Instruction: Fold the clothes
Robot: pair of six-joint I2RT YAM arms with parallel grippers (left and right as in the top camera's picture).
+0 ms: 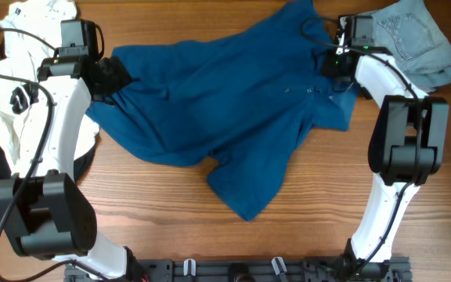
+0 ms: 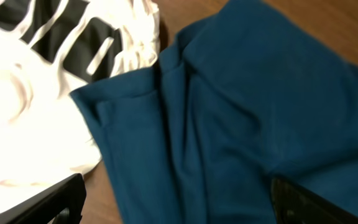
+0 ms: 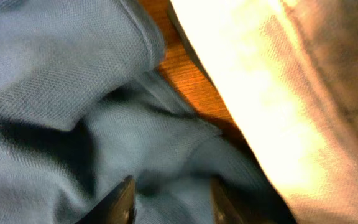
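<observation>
Jaws of left gripper (image 2: 176,202) spread wide, empty, over teal shirt (image 1: 225,110) edge, frame left. Right gripper (image 3: 171,199) half-parted on bunched cloth, upper right; cannot tell if gripping. Shirt rumpled mid-frame. Pinch single layer, pull taut before folding.

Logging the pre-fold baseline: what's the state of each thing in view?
large dark teal-blue button shirt: spread out, unfolded, wrinkled.
white black-lettered tee: crumpled, unfolded.
pale-blue denim jeans: flat, folded.
left gripper: open, over shirt.
right gripper: jaws partly apart at shirt; grip unclear.
</observation>
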